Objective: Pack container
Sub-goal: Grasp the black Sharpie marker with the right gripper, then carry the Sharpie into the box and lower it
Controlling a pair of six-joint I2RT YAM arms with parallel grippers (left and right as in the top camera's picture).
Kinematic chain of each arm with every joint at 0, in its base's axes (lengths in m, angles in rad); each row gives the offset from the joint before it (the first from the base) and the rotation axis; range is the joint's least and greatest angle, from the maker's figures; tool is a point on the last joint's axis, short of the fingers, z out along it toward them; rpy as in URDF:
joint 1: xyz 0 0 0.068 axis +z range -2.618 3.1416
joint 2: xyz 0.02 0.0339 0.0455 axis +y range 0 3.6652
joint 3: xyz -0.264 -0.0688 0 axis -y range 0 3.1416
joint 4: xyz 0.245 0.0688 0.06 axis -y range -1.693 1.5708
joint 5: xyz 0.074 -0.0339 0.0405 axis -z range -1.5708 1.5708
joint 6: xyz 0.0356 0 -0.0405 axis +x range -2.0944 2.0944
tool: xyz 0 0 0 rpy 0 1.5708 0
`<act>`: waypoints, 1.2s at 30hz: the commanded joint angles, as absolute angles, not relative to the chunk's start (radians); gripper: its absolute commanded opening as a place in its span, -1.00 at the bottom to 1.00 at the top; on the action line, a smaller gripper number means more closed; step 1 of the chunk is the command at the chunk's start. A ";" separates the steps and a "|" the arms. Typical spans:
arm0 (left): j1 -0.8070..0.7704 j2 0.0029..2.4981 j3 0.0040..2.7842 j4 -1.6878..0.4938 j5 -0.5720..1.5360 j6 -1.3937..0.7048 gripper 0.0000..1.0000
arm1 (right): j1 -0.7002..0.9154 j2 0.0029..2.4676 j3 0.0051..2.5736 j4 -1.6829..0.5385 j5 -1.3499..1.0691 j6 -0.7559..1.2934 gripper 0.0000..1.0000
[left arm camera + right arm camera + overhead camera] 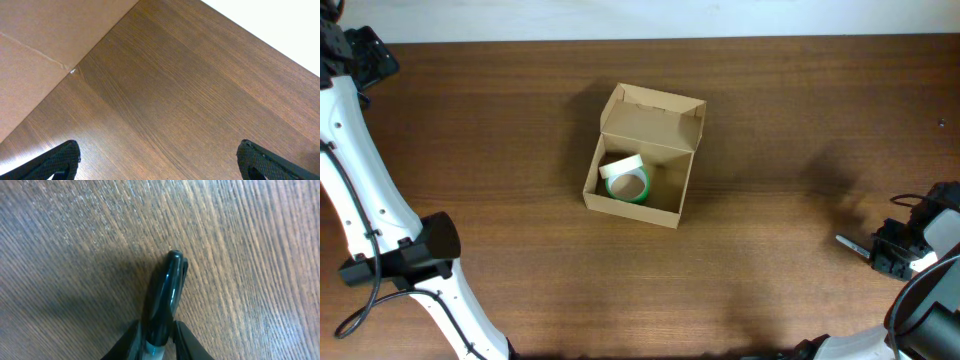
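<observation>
**At the lower right of the overhead view: marker between open fingers, box waiting**

At the lower right of the overhead view, my right gripper [159,344] is slightly open around a black marker [165,290]. The wrist view shows the glossy barrel lying loose between my two fingers near the bottom of the frame. Its rounded end points away from me over the wood grain of the table [500,120]. I cannot tell whether that tip touches the wood.

The container [630,209] sits at the centre of the overhead view, well apart from this hand. Its flap lid stands up at the upper side of the box. Inside, toward its left part, lies a tape roll [626,183], green and white. The right part of the box floor looks bare.

I judge the step in hand to be picking up the marker to be packed. The next move calls for closing on it, lifting it, travelling left across the frame to the box, and lowering it into the free right part beside the roll. It must clear the walls and the raised lid on the way.

My left gripper [157,160] is spread wide and holds nothing, one fingertip in each lower corner of its wrist view. A tan sheet [35,60] fills the upper left there; I cannot tell what it belongs to.
</observation>
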State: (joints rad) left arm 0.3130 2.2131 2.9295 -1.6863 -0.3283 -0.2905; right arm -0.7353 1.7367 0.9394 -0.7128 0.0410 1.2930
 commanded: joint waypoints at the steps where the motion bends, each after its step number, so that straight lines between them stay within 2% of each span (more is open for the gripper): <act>1: 0.318 2.189 2.926 -1.687 -0.328 -0.279 1.00 | -0.742 1.780 0.935 -0.696 0.050 1.288 -0.22; 2: 0.318 2.189 2.926 -1.687 -0.328 -0.279 1.00 | -0.742 1.780 0.935 -0.697 0.050 1.286 0.02; 5: 0.318 2.189 2.926 -1.687 -0.328 -0.279 1.00 | -0.740 1.780 0.935 -0.702 0.046 1.287 0.02; 9: 0.318 2.189 2.926 -1.687 -0.328 -0.279 0.99 | -0.740 1.780 0.935 -0.702 0.049 1.287 -0.41; 10: 0.318 2.189 2.926 -1.687 -0.328 -0.279 1.00 | -0.740 1.780 0.935 -0.702 0.053 1.287 -0.60; 14: 0.318 2.189 2.926 -1.687 -0.328 -0.279 1.00 | -0.740 1.781 0.935 -0.704 0.057 1.284 -0.93; 20: 0.318 2.189 2.926 -1.687 -0.328 -0.279 1.00 | -0.740 1.780 0.935 -0.691 0.033 1.150 -0.92; 26: 0.318 2.189 2.926 -1.687 -0.328 -0.279 1.00 | -0.736 1.779 0.996 -0.622 -0.128 0.762 -0.93; 31: 0.318 2.189 2.926 -1.687 -0.328 -0.279 0.99 | -0.677 1.767 1.174 -0.705 -0.193 0.416 -0.92; 36: 0.318 2.189 2.926 -1.687 -0.328 -0.279 0.99 | -0.580 1.748 1.443 -0.877 -0.275 0.223 -0.92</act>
State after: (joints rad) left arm 0.3130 2.2131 2.9292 -1.6867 -0.3283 -0.2905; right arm -0.6315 1.7786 1.3148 -0.8433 -0.1795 0.4343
